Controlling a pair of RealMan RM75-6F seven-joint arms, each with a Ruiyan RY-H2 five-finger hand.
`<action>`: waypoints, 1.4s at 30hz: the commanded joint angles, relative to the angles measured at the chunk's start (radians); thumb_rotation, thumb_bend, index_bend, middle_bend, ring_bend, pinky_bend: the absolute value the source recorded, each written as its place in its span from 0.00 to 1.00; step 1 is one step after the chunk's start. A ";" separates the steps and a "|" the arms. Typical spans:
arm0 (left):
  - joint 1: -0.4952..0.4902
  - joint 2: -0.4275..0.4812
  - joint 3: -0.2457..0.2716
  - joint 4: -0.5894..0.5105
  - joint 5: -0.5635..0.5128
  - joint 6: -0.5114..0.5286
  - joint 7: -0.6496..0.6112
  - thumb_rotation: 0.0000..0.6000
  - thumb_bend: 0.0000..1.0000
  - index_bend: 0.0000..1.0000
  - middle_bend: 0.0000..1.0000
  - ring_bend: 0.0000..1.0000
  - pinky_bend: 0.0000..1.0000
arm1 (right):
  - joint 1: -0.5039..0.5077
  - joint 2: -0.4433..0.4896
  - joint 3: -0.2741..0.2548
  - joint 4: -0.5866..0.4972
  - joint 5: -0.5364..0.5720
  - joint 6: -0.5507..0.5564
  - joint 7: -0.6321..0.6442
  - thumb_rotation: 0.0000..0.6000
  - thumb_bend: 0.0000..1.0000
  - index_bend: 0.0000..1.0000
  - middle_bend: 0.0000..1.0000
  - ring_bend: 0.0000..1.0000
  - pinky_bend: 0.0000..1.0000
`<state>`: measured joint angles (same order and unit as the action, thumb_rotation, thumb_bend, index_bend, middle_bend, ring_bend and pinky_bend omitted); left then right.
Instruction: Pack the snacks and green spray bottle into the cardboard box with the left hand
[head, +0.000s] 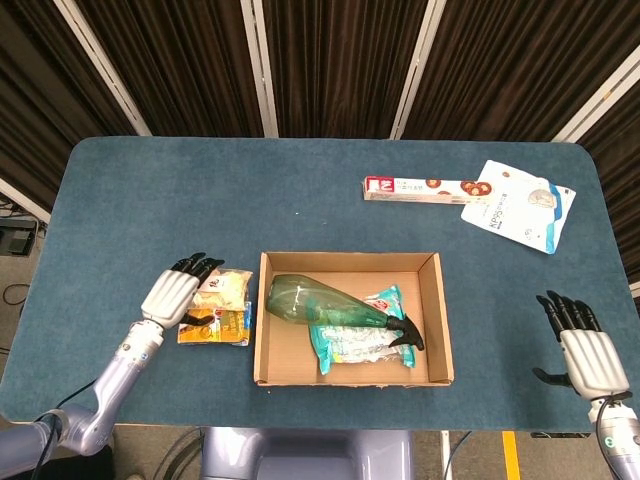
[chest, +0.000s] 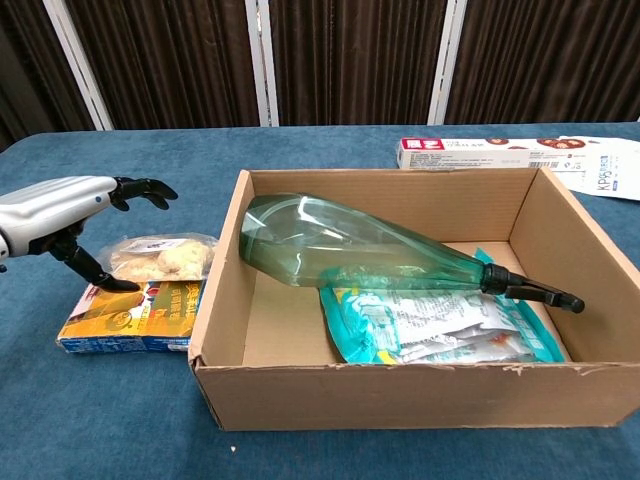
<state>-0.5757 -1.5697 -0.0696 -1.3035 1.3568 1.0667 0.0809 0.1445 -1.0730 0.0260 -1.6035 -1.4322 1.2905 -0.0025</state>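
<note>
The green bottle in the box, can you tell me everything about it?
The green spray bottle looks like see-through green plastic with a black trigger nozzle. It lies on its side, slanted across the inside of the cardboard box, fat bottom toward the box's left, nozzle toward the right. It rests partly on a teal snack packet. No hand touches it.

Your right hand (head: 590, 358) shows only in the head view. In the chest view, the white pouch (chest: 610, 168) at two o'clock is cut by the right edge, and the green spray bottle (chest: 355, 248) hides part of the teal snack packet (chest: 440, 330).
</note>
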 joint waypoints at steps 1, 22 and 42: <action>-0.008 -0.031 -0.009 0.042 -0.008 -0.012 -0.001 1.00 0.10 0.15 0.17 0.09 0.18 | 0.001 -0.002 0.001 0.001 0.004 -0.002 -0.004 1.00 0.00 0.00 0.00 0.00 0.00; -0.016 -0.221 -0.034 0.248 0.028 0.060 -0.014 1.00 0.80 0.76 0.55 0.42 0.41 | 0.013 -0.001 0.001 0.012 0.016 -0.032 0.006 1.00 0.00 0.00 0.00 0.00 0.00; 0.056 0.089 -0.155 -0.262 0.145 0.375 -0.014 1.00 0.82 0.78 0.56 0.43 0.43 | -0.004 0.013 -0.020 -0.007 -0.050 0.016 0.034 1.00 0.00 0.00 0.00 0.00 0.00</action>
<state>-0.5064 -1.5139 -0.1934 -1.4889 1.4814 1.4334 0.0395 0.1418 -1.0619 0.0077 -1.6084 -1.4786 1.3032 0.0294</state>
